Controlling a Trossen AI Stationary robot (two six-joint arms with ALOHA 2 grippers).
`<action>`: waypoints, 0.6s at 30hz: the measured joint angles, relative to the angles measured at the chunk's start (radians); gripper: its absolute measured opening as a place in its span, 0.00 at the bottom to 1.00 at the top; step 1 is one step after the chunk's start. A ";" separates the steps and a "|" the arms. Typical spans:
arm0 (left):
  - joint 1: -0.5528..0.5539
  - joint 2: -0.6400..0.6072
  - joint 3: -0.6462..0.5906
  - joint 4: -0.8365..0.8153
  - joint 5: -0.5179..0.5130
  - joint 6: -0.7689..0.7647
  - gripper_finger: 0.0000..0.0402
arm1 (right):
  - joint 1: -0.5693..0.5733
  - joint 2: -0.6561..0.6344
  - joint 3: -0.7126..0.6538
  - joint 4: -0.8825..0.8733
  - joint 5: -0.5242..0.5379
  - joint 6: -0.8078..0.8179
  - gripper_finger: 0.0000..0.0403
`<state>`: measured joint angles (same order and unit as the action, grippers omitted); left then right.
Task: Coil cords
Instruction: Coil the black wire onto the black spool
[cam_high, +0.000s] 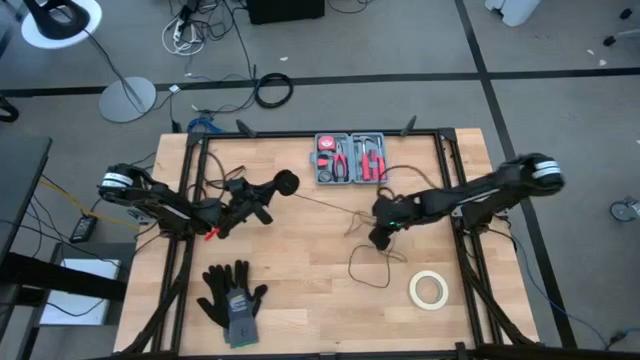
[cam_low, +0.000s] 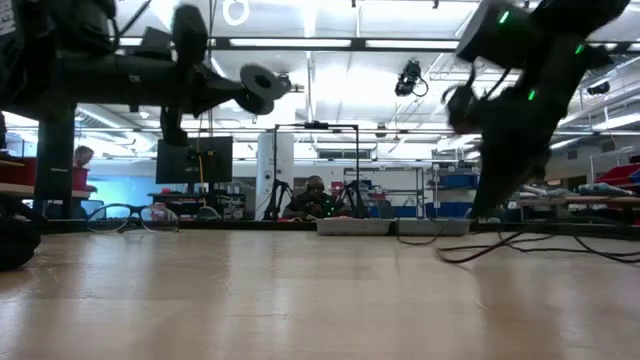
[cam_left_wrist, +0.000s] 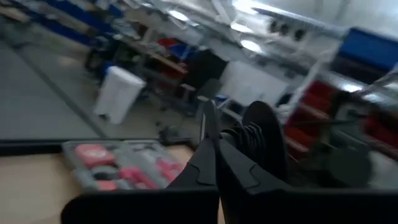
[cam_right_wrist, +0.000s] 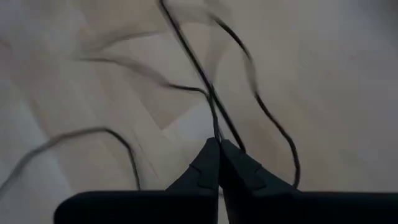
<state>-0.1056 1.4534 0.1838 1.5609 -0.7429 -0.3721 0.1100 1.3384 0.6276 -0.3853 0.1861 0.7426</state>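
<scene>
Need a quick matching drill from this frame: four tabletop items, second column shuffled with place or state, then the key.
Column 1
1. left gripper
2. right gripper
3. white tape roll
4. black gloves

Column 2
A. lying flat on the table's right side, near the front edge
B. shut on the round black disc, lifted off the table
C. lying on the table's left side, near the front edge
D. shut on the thin black cord, low over the wood

Pairs: 1-B, 2-D, 3-A, 4-C

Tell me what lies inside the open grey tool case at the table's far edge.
The open grey plastic tool case holds red-handled hand tools, pliers among them, and a red round item at its left end. Anything beneath the tools is covered, and smaller pieces are too small to identify.
</scene>
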 joint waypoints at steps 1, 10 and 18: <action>0.000 -0.005 -0.001 0.001 0.010 0.002 0.00 | 0.009 -0.060 0.002 -0.072 0.019 0.023 0.01; 0.001 -0.007 -0.002 -0.005 0.039 0.003 0.00 | 0.031 -0.489 0.034 -0.399 0.101 0.028 0.03; 0.002 -0.010 -0.003 -0.005 0.021 0.005 0.00 | 0.031 -0.548 0.031 -0.338 0.067 -0.028 0.13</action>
<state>-0.1036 1.4433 0.1806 1.5557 -0.7217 -0.3676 0.1406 0.7907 0.6582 -0.7236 0.2535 0.7147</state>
